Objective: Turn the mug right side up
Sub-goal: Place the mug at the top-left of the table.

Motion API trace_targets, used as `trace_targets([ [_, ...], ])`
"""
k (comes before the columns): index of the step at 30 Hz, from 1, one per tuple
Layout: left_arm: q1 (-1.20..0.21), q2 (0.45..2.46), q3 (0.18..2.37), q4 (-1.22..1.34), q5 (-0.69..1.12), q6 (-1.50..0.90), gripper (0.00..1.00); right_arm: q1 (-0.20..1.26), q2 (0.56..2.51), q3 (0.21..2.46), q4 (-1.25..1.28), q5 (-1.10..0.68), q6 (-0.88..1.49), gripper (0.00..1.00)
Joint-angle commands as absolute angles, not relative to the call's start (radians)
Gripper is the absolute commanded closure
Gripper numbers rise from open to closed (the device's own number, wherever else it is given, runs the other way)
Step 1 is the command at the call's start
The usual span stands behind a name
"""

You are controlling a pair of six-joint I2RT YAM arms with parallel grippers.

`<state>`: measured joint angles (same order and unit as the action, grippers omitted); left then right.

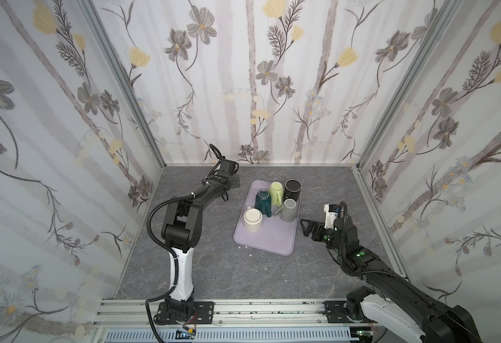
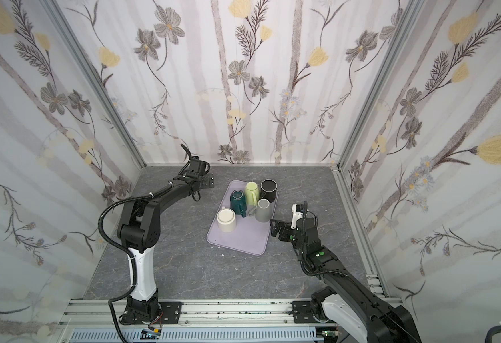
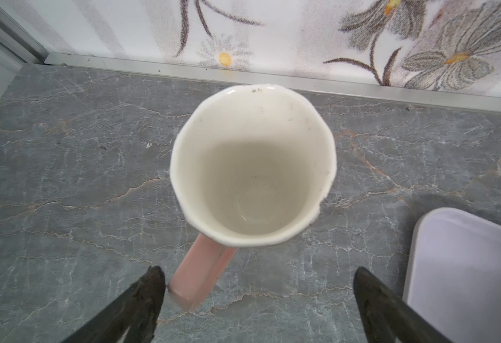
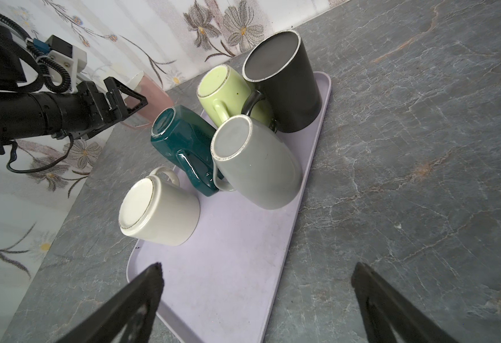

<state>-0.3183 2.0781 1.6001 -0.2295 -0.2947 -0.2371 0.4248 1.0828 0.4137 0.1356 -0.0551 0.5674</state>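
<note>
Nearest, the right end effector [image 4: 258,268] hangs released, jaws spread wide, just beside the lilac plastic tray [image 1: 270,240], probably poised for another pick. On the tray's far half five ceramic mugs crowd together base-up: cream mug [image 1: 252,219], grey mug [image 1: 289,209], teal mug [image 1: 263,199], lime-green mug [image 1: 276,190] and black mug [image 1: 293,188]. Farthest, off the tray on the grey marbled worktop [image 3: 65,178] by the back wall, the pink mug with a cream inside [image 3: 252,166] stands mouth-up. The left end effector [image 3: 258,274] hangs released over its handle, gripping nothing, so this turn looks finished.
</note>
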Motion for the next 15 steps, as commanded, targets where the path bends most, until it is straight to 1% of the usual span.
trace_targets([
  [1,-0.321,2.049,1.593,-0.263,-0.317,-0.262,0.00,0.423,1.094,0.444,0.135,-0.079,0.568,0.00],
  [6,-0.322,1.996,1.554,-0.285,-0.336,-0.285,0.00,0.416,1.093,0.470,0.088,-0.080,0.558,0.00],
  [11,-0.331,1.933,1.543,-0.379,-0.366,-0.310,0.00,0.409,1.111,0.537,-0.011,-0.097,0.566,0.00],
  [15,-0.346,1.846,1.462,-0.338,-0.410,-0.311,0.00,0.408,1.133,0.577,-0.069,-0.117,0.555,0.00],
])
